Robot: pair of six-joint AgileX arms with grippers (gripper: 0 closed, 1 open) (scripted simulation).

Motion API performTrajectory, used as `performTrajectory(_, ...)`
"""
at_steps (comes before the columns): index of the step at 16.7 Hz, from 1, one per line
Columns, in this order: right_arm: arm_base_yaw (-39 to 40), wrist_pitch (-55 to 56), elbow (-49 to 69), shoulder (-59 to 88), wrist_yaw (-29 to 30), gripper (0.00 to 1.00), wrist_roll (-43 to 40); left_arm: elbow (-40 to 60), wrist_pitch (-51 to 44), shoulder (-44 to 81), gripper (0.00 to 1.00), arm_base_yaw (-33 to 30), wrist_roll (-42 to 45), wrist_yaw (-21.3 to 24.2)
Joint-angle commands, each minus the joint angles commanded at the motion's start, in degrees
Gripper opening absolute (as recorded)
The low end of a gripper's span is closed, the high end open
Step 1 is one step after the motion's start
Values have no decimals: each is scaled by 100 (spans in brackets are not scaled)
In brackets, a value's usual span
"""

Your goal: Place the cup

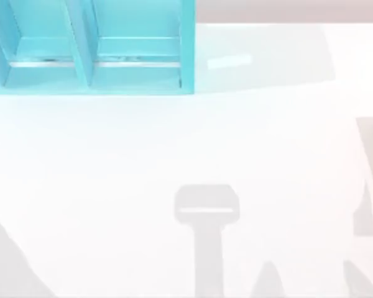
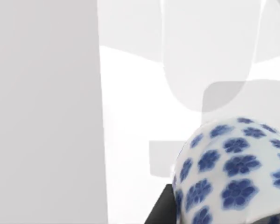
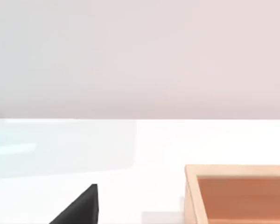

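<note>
The cup [image 2: 233, 172], white and rounded with blue flower prints, sits very close in the left wrist view. It is pressed against a black finger [image 2: 159, 212] of my left gripper [image 2: 210, 212], which is shut on it. The cup hangs well above the white table [image 2: 130, 102], where soft shadows fall. In the right wrist view, my right gripper's black fingertip [image 3: 79, 209] pokes in low over the table.
A large turquoise shelf [image 1: 90, 46] with two open bays stands at the table's back left. A shallow wooden box [image 3: 238, 193] lies near the right gripper. Pale grey floor shows beyond the table's edge. Arm shadows [image 1: 206, 211] cross the table's front.
</note>
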Motion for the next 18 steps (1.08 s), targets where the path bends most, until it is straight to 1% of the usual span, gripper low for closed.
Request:
performTrajectory(4,0,0,0,0,0,100,0,-410,557,158,0,14,6,6)
performTrajectory(8,0,0,0,0,0,100,0,-434,589,173,0,17,8,7)
performTrajectory(18,0,0,0,0,0,100,0,-434,589,173,75,17,8,7)
